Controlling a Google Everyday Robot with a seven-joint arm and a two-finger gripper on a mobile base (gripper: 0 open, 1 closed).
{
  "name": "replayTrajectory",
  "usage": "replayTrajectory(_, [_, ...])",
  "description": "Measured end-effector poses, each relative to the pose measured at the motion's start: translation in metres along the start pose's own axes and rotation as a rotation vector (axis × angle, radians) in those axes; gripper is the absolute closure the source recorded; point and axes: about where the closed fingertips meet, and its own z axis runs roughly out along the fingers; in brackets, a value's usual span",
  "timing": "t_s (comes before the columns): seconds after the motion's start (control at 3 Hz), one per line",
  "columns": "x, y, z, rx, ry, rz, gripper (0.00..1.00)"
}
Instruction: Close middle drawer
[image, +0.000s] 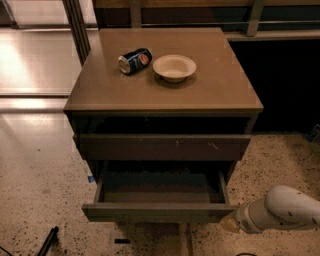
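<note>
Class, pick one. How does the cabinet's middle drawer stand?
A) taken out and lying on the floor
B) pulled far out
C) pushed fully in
B: the middle drawer juts well out past the drawer above, its inside showing; the gripper is by its right front corner.

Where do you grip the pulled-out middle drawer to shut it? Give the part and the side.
Grip the middle drawer by the top edge of its front panel, coming from the front and above: the front is flat and handleless, but pulled out, its rim stands free. The gripper sits by the front's right end, so start there, probably.
</note>
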Motion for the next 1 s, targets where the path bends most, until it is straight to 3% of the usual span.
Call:
replayTrajectory(0.33, [0.001, -0.009, 0.021, -0.009, -0.020, 0.014, 1.00])
replayTrajectory(1.0, [-0.037, -0.023, 0.048, -0.001, -0.046, -0.067, 1.00])
